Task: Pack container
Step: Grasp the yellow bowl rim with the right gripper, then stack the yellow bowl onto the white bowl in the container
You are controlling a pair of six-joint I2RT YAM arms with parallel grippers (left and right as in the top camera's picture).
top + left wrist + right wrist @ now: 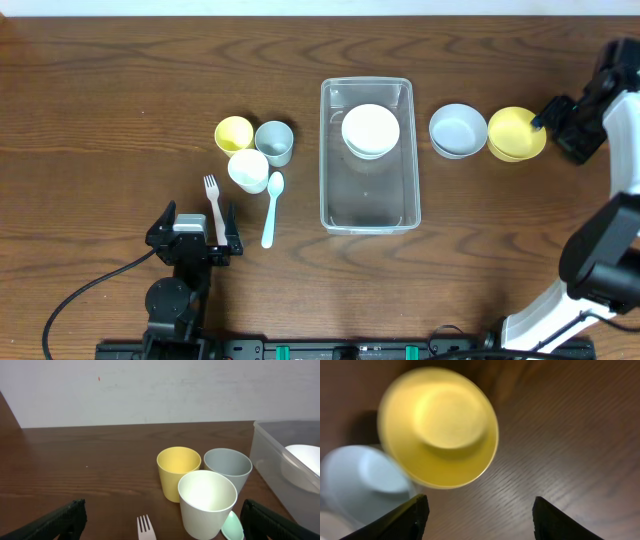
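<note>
The clear rectangular container (368,205) stands mid-table with a white bowl (370,131) in its far end; its corner shows in the left wrist view (272,455). A grey-blue bowl (457,130) and a yellow bowl (515,133) sit to its right. My right gripper (548,118) is open and empty, just right of the yellow bowl (440,425). To the container's left stand a yellow cup (233,133), a grey cup (274,141) and a white cup (248,169), with a pink fork (213,203) and a mint spoon (270,208). My left gripper (195,238) is open at the fork's handle end.
The table is dark wood (120,90). A black cable (80,290) runs from the left gripper toward the front left. The right arm's white links (600,250) stand along the right edge. A pale wall (150,390) lies behind the table.
</note>
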